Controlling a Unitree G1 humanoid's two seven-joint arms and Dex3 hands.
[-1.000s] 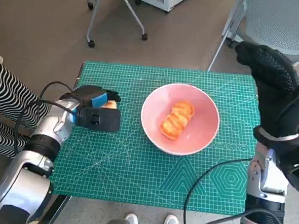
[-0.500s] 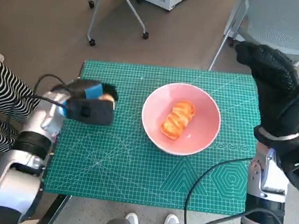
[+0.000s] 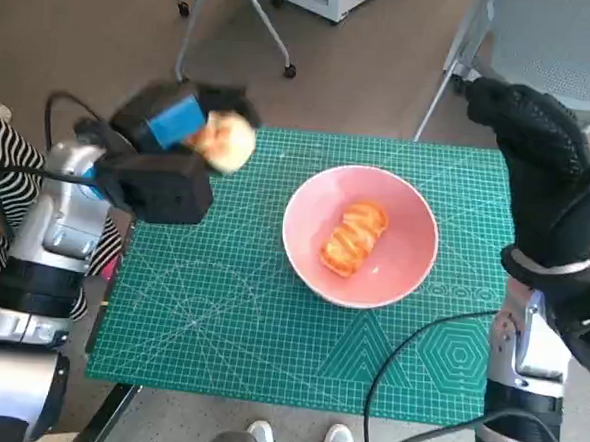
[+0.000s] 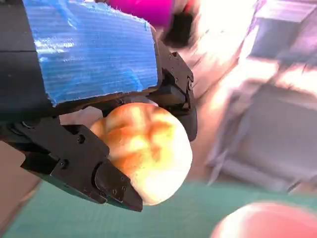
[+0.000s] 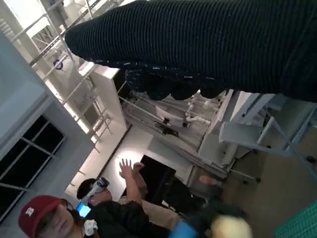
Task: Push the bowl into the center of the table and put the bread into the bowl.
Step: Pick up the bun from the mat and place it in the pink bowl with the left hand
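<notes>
A pink bowl (image 3: pixel 404 274) sits near the middle of the green mat (image 3: pixel 248 328), with an orange striped bread (image 3: pixel 354 238) lying in it. My left hand (image 3: pixel 186 122) is raised above the mat's far left corner and holds a round pale bread roll (image 3: pixel 227 143). In the left wrist view the roll (image 4: pixel 146 148) sits between the black fingers (image 4: pixel 111 184), and the bowl's rim (image 4: pixel 265 220) shows blurred below it. My gloved right hand (image 3: pixel 535 146) is lifted above the mat's far right corner, holding nothing, its fingers curled.
Chair legs on castors (image 3: pixel 285 60) stand on the floor beyond the table, and a grey mesh chair (image 3: pixel 556 42) at the far right. A person's striped leg (image 3: pixel 2 178) is at the left. People (image 5: pixel 99 208) show in the right wrist view.
My left hand has lifted the roll off the mat's left side, rising and moving toward the far edge. The right hand and the bowl have stayed put.
</notes>
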